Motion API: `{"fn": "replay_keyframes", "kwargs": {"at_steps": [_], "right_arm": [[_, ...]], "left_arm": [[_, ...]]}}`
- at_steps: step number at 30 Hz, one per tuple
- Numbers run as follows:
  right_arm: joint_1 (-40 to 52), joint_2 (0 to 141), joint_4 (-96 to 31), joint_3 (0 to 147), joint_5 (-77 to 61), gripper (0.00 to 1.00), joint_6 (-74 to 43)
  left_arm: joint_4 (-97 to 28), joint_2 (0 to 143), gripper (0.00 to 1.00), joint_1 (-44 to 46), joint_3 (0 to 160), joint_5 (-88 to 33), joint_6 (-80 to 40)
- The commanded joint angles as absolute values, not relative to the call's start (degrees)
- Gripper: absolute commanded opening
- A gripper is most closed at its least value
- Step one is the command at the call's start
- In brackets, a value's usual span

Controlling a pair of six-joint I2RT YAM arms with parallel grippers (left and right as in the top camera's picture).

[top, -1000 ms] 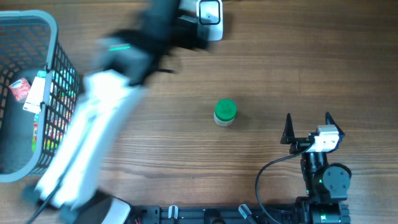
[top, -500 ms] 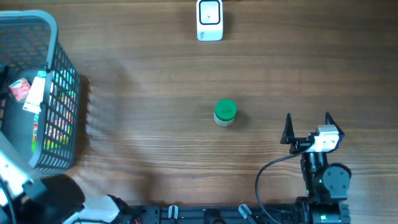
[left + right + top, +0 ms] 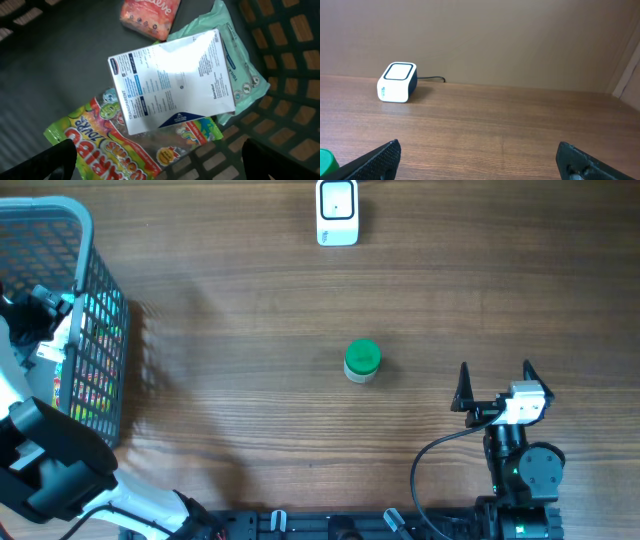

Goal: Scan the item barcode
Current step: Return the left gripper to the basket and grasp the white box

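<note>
Jaws wide open and empty on both: left gripper (image 3: 160,164) hovered inside the basket (image 3: 60,215) at 9 o'clock above the white box (image 3: 172,82); right gripper (image 3: 495,380) sat at 4 o'clock; scanner (image 3: 337,212) at 12 o'clock; picking and scanning apparently all left.

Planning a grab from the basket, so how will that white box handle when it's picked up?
The white box looks flat-sided and sharp-edged, so it is probably stiff. Its glossy face may be slippery. It lies on a crinkly candy bag, so it could tilt when pressed.
</note>
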State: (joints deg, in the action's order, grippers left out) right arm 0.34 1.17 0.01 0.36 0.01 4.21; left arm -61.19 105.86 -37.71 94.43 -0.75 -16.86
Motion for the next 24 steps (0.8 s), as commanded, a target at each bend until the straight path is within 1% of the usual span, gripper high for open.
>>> {"fn": "replay_keyframes", "kwargs": {"at_steps": [1, 6, 9, 10, 13, 15, 22, 24], "right_arm": [[0.5, 0.8, 0.3, 0.3, -0.5, 1.00, 4.5], [0.5, 0.8, 0.3, 0.3, -0.5, 1.00, 4.5], [0.5, 0.8, 0.3, 0.3, -0.5, 1.00, 4.5], [0.5, 0.8, 0.3, 0.3, -0.5, 1.00, 4.5], [0.5, 0.8, 0.3, 0.3, -0.5, 1.00, 4.5], [0.5, 0.8, 0.3, 0.3, -0.5, 1.00, 4.5], [0.5, 0.8, 0.3, 0.3, -0.5, 1.00, 4.5], [0.5, 0.8, 0.3, 0.3, -0.5, 1.00, 4.5]], "left_arm": [[-61.0, 108.3, 1.00, -37.3, 94.0, 1.8, -7.6], [-60.0, 114.0, 1.00, -35.3, 94.0, 2.0, 3.0], [-60.0, 116.4, 1.00, -32.9, 94.0, 3.5, 14.8], [-59.7, 116.6, 1.00, -32.3, 94.0, 5.1, 16.1], [-57.0, 116.8, 1.00, -30.4, 94.0, 15.2, 16.6], [-56.0, 117.0, 1.00, -30.0, 94.0, 19.9, 19.4], [-52.0, 117.4, 1.00, -30.1, 94.0, 19.9, 19.6], [-52.1, 118.5, 1.00, -30.1, 94.0, 18.0, 21.0]]}}
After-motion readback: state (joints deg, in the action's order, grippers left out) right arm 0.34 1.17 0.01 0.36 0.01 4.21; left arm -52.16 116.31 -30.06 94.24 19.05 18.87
